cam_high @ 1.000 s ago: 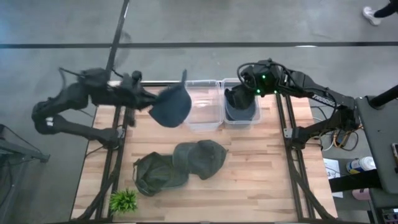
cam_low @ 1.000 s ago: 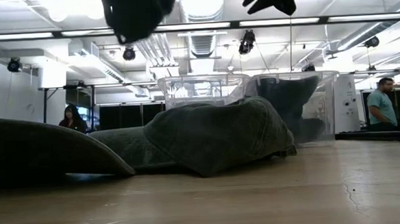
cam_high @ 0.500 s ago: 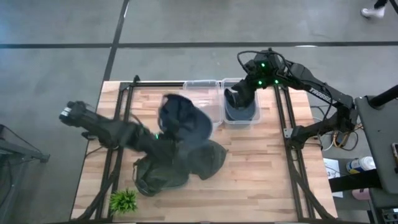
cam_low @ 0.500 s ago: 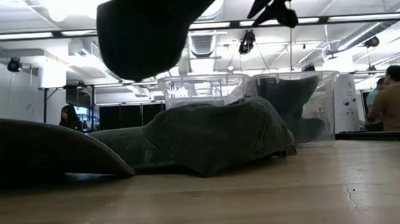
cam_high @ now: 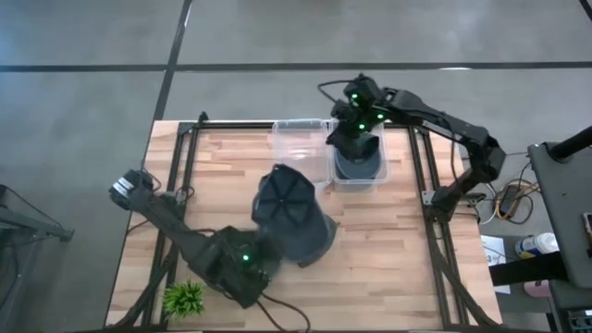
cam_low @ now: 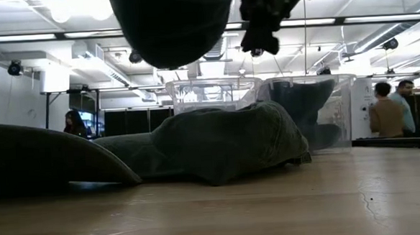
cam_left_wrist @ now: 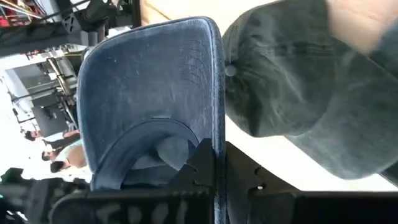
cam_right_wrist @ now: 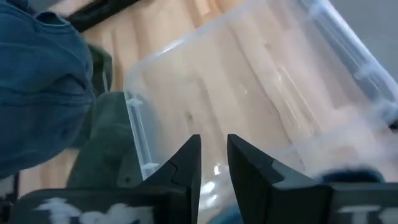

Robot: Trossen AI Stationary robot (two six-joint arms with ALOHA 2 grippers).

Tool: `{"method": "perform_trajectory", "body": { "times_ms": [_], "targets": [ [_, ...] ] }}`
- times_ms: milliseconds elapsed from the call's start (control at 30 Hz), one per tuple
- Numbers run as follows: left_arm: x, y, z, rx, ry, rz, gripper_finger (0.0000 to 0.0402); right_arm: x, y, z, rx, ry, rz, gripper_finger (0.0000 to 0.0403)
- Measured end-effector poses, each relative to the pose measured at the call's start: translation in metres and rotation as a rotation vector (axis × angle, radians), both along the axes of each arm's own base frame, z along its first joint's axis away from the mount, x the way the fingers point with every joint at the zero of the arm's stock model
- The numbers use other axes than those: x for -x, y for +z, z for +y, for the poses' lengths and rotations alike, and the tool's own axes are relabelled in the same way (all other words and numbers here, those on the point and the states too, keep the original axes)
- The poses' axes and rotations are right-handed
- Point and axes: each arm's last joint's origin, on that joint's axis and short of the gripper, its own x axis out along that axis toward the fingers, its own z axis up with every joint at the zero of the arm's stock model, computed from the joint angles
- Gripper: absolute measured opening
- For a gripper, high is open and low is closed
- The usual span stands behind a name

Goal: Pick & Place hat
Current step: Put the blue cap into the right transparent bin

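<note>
Left claw (cam_left_wrist: 214,163), at mid-worktop, is clamped shut on the rim of a blue denim cap (cam_high: 282,196), holding it up off the wood; in the low view the cap (cam_low: 169,22) hangs dark at the top of the picture, above the hats lying below. Left arm reaches in from about the middle of the worktop's left edge.

Small green plant (cam_high: 183,299) sits at the near-left edge.

Under and just right of the lifted cap, an olive-green hat (cam_high: 314,236) lies flat on the wood; the wrist view shows it as grey-green denim (cam_left_wrist: 298,93) close beside the blue cap (cam_left_wrist: 149,93). A second dark hat brim (cam_low: 47,165) lies nearer the low camera, on the left.

Far centre: an empty clear plastic bin (cam_high: 301,150), standing on the worktop. Touching it on the right, a second clear bin (cam_high: 359,171) with a dark hat (cam_high: 356,153) inside.

Right claw (cam_right_wrist: 213,158) hovers over the far edge of the bins, about where the two meet, its fingers (cam_right_wrist: 189,162) set a narrow gap apart with nothing between them. In its wrist view the clear bin wall (cam_right_wrist: 249,81) fills most of the frame.

People (cam_low: 386,112) stand in the room beyond, on the right; another person (cam_low: 74,123) at far left.
</note>
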Motion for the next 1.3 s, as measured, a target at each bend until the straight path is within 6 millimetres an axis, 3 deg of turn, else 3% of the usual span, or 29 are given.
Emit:
{"method": "perform_trajectory", "body": {
  "times_ms": [200, 400, 700, 833, 1000, 1300],
  "targets": [
    [-0.009, 0.000, -0.008, -0.012, -0.035, 0.014, 0.0011, -0.037, -0.002, 0.003, 0.103, 0.166, -0.008, 0.0074],
    [-0.010, -0.005, -0.010, 0.016, -0.066, 0.023, 0.0011, -0.067, 0.015, 0.008, 0.181, 0.270, -0.049, 0.0065],
    [-0.011, -0.008, -0.009, -0.012, -0.061, 0.014, 0.0012, -0.112, 0.000, 0.041, 0.164, 0.423, -0.001, 0.0053],
    [-0.011, -0.008, -0.010, 0.026, -0.041, 0.007, 0.0012, -0.120, -0.008, 0.058, 0.116, 0.503, 0.022, 0.0052],
    [-0.010, -0.016, -0.010, 0.093, -0.037, 0.034, 0.0012, -0.118, -0.003, 0.085, 0.092, 0.588, 0.037, 0.0052],
    [-0.011, -0.026, -0.010, 0.120, -0.038, 0.037, 0.0012, -0.120, -0.005, 0.148, 0.086, 0.757, 0.067, 0.0052]
  ]
}}
